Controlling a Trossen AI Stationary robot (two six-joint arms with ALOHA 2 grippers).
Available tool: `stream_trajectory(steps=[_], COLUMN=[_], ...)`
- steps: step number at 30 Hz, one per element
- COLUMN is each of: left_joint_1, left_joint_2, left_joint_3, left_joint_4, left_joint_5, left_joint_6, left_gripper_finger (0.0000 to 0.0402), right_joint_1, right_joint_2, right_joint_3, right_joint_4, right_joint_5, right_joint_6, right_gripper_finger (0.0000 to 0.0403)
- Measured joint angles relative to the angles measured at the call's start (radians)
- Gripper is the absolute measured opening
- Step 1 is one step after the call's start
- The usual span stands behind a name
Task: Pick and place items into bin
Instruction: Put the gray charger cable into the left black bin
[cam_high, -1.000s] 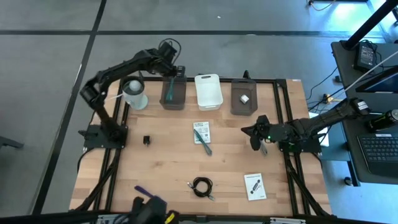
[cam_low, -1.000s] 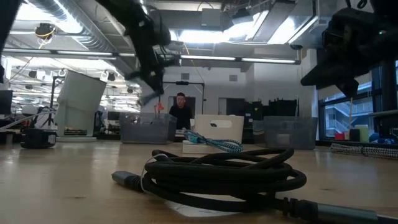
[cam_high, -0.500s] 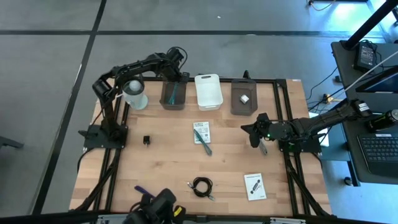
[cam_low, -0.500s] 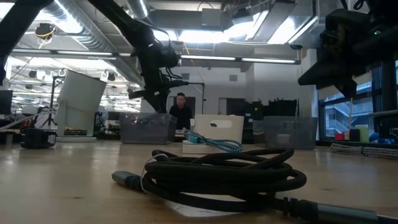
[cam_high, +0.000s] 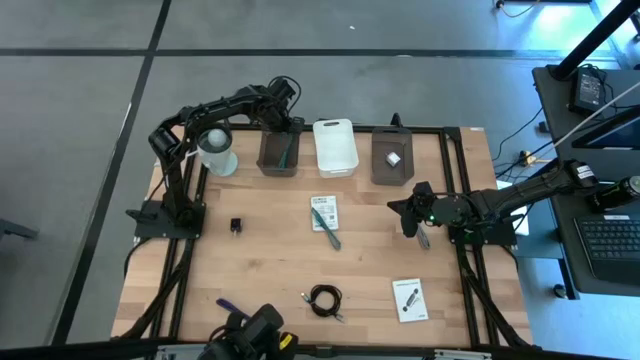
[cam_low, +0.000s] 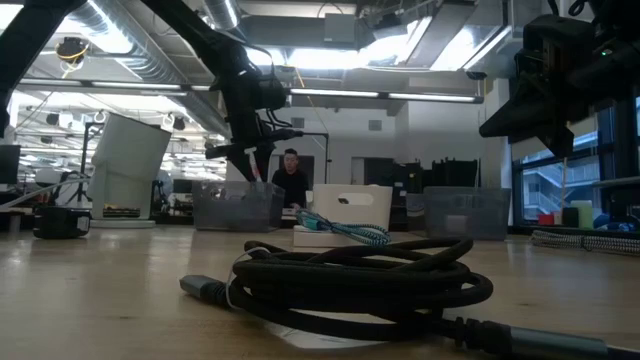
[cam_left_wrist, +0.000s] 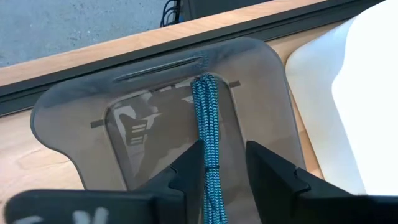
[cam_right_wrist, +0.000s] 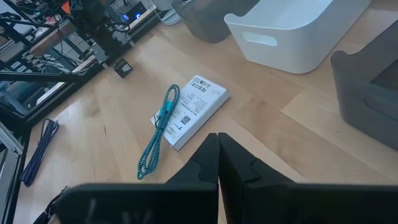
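Note:
My left gripper (cam_left_wrist: 224, 149) hangs open over the left grey bin (cam_high: 266, 162) at the table's far edge, pointing steeply down. A teal braided cord (cam_left_wrist: 207, 118) runs between its fingers, its far end resting on the bin's floor. My right gripper (cam_right_wrist: 217, 146) hovers shut and empty over the table's right side (cam_high: 415, 228). On the table lie a second teal cord (cam_right_wrist: 158, 134) across a white card (cam_right_wrist: 198, 106), a small black block (cam_high: 236, 226), a coiled black cable (cam_low: 360, 280), another white card (cam_high: 408, 297) and a bundled purple cord (cam_high: 228, 305). My left gripper has the teal cord running lengthwise between its open fingers (cam_left_wrist: 186, 171), which come from above into the bin. A gap shows between the cord and one finger. Whether the other finger touches the cord, I cannot tell.
A white bin (cam_high: 335, 147) stands beside the left grey bin, and a second grey bin (cam_high: 378, 170) with a whitish piece (cam_high: 394, 158) stands to its right. The round translucent tub (cam_high: 217, 150) is left of the bins. A person shows far behind the table (cam_low: 290, 175).
My left gripper has gone down toward the left grey bin with the teal cord, then kept still. The cord now lies lower in the bin.

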Motion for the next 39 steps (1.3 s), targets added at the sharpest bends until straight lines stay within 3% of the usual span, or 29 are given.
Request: stream_trajectory(steps=[8, 16, 27, 30, 34, 39], left_joint_1=[-0.008, -0.093, -0.442, -0.535, -0.634, -0.769], left_joint_2=[-0.053, -0.245, -0.378, -0.379, -0.379, -0.379], left_joint_3=[0.0, 0.0, -0.078, -0.115, -0.187, -0.312], left_joint_4=[0.017, 0.069, 0.083, 0.096, 0.05, 0.086], left_joint_5=[-0.019, -0.14, -0.444, -0.453, -0.355, -0.365], left_joint_6=[0.0, 0.018, 0.069, 0.083, 0.164, 0.044], left_gripper_finger=[0.0151, 0.0132, 0.0014, 0.0004, 0.0002, 0.0002], right_joint_1=[0.0, 0.0, 0.0, 0.0, 0.0, 0.0], right_joint_2=[0.0, 0.0, 0.0, 0.0, 0.0, 0.0], right_joint_3=[0.0, 0.0, 0.0, 0.0, 0.0, 0.0], right_joint_4=[0.0, -0.002, -0.002, -0.002, -0.002, -0.001], right_joint_5=[-0.001, -0.002, -0.002, -0.002, -0.002, -0.002], right_joint_6=[0.0, -0.005, -0.058, -0.063, -0.088, -0.085], right_gripper_finger=[0.0002, 0.0019, 0.002, 0.0021, 0.0021, 0.0021])
